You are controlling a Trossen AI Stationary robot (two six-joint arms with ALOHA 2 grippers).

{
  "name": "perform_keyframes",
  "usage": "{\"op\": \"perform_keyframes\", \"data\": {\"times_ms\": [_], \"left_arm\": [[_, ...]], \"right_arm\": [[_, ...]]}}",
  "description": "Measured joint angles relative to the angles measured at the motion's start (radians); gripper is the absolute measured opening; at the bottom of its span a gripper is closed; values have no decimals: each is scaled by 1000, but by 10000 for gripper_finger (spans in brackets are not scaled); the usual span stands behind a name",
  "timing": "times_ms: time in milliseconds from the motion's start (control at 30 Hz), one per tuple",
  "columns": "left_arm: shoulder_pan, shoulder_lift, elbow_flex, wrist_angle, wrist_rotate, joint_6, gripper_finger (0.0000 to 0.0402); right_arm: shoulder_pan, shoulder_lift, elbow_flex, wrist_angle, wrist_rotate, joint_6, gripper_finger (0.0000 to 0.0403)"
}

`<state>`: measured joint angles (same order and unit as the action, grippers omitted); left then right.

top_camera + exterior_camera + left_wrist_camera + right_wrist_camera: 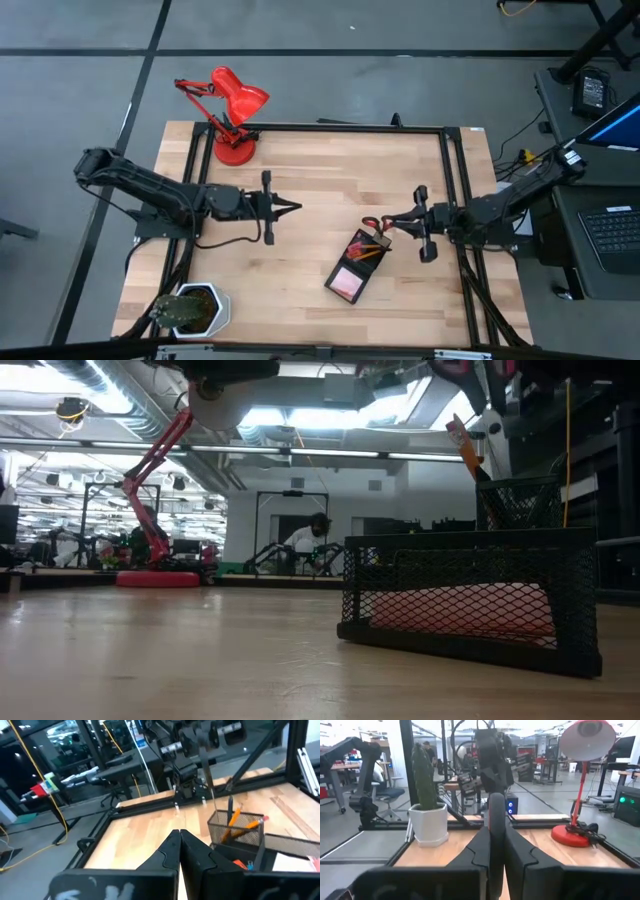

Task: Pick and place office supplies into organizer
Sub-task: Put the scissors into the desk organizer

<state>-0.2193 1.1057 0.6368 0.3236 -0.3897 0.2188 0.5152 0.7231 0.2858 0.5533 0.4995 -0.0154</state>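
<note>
The organizer (352,268) is a black mesh tray on the wood, right of the table's middle. It holds a pink sticky-note pad (347,283) and orange pencils (240,826) standing in its cup; red-handled scissors hang in the air above the cup, at my right gripper's fingers. My left gripper (297,208) hovers shut above the table's middle, left of the organizer, pointing at it. My right gripper (384,217) hovers just right of the scissors handles, its fingers close together. My right gripper shows a dark narrow shape (495,815) in the slit between its fingers. That is the scissors, held in the gripper.
A red desk lamp (232,110) stands at the far left corner. A potted plant in a white pot (192,308) sits at the near left. Black frame rails (452,180) border the table. Bare wood lies between the lamp and the organizer. A person (310,538) is in the room behind.
</note>
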Motion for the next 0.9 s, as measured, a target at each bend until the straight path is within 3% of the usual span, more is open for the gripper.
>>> {"op": "perform_keyframes", "data": {"times_ms": [200,500,900], "left_arm": [[19,0,-49,63,40,-14,2],[39,0,-52,70,42,-23,2],[39,0,-52,70,41,-23,3]], "right_arm": [[0,0,-67,48,0,15,25],[-8,1,-226,266,-1,39,25],[-8,2,-263,271,-27,41,25]]}}
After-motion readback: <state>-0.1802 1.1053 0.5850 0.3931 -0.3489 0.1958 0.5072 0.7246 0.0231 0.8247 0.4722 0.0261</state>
